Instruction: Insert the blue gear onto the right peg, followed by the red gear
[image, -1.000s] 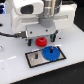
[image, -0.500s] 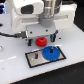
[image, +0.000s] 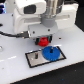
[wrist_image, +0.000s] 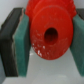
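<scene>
White tabletop carries a black-framed grey rectangular plate. On it the flat, toothed blue gear already sits at the right peg, whose dark tip shows through its hub. The small round red gear with its hollow hub is clamped between the teal pads of the gripper, still down at the tabletop, behind and slightly toward the exterior view's left of the blue gear. The coming move seems a lift up from the table, then a shift over the peg and down.
</scene>
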